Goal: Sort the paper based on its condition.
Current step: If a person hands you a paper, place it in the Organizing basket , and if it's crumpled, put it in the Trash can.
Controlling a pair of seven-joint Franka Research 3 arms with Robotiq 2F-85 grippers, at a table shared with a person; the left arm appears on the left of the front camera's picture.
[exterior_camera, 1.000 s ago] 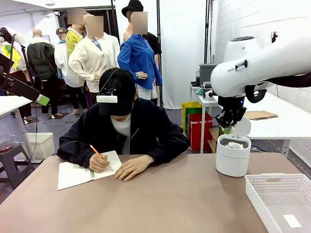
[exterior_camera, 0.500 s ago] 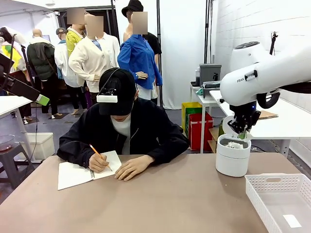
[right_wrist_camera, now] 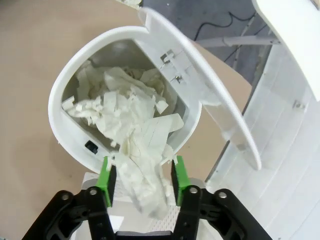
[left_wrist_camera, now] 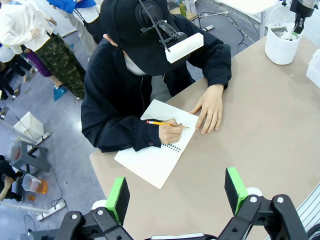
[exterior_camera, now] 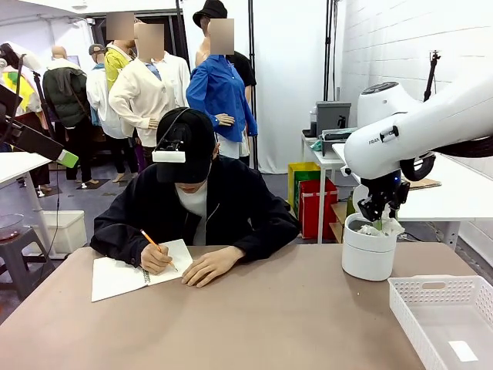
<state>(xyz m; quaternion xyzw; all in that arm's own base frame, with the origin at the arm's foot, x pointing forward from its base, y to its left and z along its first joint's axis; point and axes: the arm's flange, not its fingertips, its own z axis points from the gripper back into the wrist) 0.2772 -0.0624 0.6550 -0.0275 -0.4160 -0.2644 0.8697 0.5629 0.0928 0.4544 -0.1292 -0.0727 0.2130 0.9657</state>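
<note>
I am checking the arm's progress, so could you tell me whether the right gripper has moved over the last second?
Yes. The right gripper has dropped toward the white bin rim, opening around paper.

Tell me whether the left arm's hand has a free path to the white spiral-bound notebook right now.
Probably not. The left hand hovers open above the tan table, but the person's hands and orange pencil rest on the white spiral-bound notebook, though much of the page is bare.
</note>
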